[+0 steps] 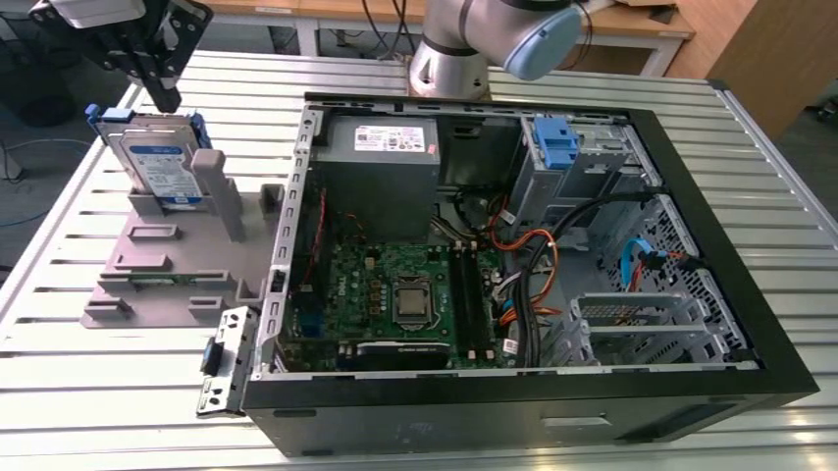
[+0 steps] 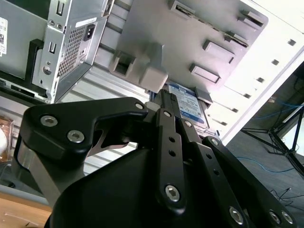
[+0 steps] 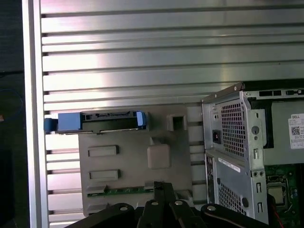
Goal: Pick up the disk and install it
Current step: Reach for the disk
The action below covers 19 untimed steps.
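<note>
- A grey fixture (image 1: 171, 260) lies on the slatted metal table (image 1: 92, 392), just beside the open computer case (image 1: 458, 412) on the exterior view's left.
- The disk (image 1: 155, 162) stands on edge in a slot at the fixture's far end. It is a flat silver drive with a white-and-blue label on the face turned to the exterior camera.
- A blue plastic carrier frames the disk, showing along its top and side edges. A grey post (image 1: 216, 191) of the fixture rises just in front of it.
- In the first wrist view the disk (image 3: 99, 122) is seen edge-on, a dark strip capped with blue at both ends.
- In the second wrist view its blue label (image 2: 187, 102) shows past the fingertips.
- The gripper (image 1: 168, 103) hangs above the disk's top edge. Its black fingers are drawn together and it holds nothing.
- I cannot tell whether the tip touches the carrier.
- In both wrist views the gripper (image 2: 163, 95) (image 3: 160, 186) shows its fingers lying side by side with no gap.
- Farther back inside the case sit a grey power supply (image 1: 380, 147) and a bare blue bracket (image 1: 556, 137).
- The arm's base (image 1: 452, 54) stands behind the case.
</note>
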### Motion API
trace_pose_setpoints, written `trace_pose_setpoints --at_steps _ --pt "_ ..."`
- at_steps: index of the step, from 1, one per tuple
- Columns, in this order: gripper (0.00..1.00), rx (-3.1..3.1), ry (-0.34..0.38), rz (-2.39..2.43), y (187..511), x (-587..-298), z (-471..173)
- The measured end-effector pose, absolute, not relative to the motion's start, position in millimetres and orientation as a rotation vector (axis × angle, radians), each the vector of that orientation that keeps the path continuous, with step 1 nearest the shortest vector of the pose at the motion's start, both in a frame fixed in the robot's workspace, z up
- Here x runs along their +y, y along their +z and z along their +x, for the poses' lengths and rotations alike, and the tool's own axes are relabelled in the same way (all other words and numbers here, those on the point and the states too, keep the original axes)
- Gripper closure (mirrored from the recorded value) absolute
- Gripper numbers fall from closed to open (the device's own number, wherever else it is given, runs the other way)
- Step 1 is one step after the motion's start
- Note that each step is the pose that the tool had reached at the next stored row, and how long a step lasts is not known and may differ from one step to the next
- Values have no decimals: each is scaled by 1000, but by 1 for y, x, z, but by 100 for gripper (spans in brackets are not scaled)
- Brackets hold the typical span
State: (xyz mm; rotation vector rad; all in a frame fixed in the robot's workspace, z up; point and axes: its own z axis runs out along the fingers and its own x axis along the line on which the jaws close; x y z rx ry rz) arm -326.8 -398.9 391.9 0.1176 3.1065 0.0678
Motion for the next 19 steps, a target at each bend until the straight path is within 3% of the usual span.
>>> trace_pose_setpoints --at_steps 19 --pt "89 3106 68 117 392 -399 -339"
